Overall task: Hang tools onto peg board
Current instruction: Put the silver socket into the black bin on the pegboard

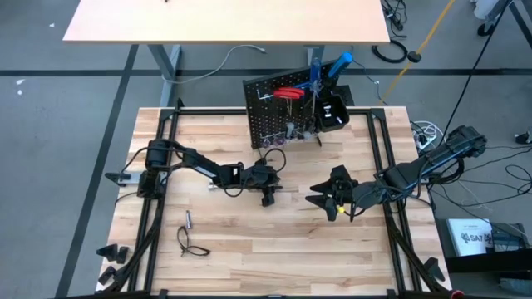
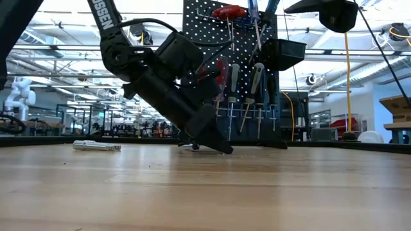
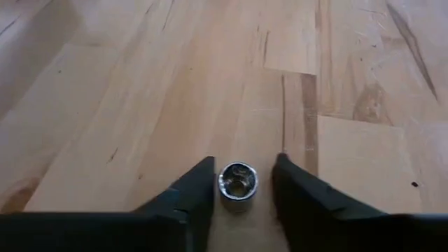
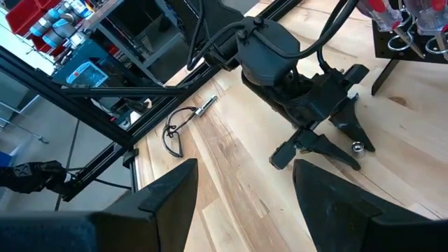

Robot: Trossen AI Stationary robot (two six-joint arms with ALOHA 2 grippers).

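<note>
The left gripper (image 3: pixel 241 183) is down at the tabletop (image 1: pixel 274 249) near the middle of the table, in front of the peg board (image 1: pixel 274 112); its fingers (image 3: pixel 196 192) stand apart on either side of a small silver socket (image 3: pixel 238 186), close to it but with a sliver of wood showing on each side, so open around it and not yet clamped; the socket stands on end, its hollow mouth up. The right gripper (image 1: pixel 326 202) hangs over the table to the right of the left one, its fingers (image 4: pixel 175 192) spread with nothing between them. The peg board stands upright at the far edge; screwdrivers (image 2: pixel 247 96) hang in a row along its lower rail, a red-handled tool (image 1: pixel 289 92) sits high up, a blue handle (image 1: pixel 339 64) pokes above the top beside a black bin (image 1: pixel 334 112). A silver bit (image 1: pixel 188 219) and a black wire loop (image 1: pixel 193 245) lie at the near left. White lettering ending in "SSEN" (image 2: pixel 101 16) runs along the left arm.
</note>
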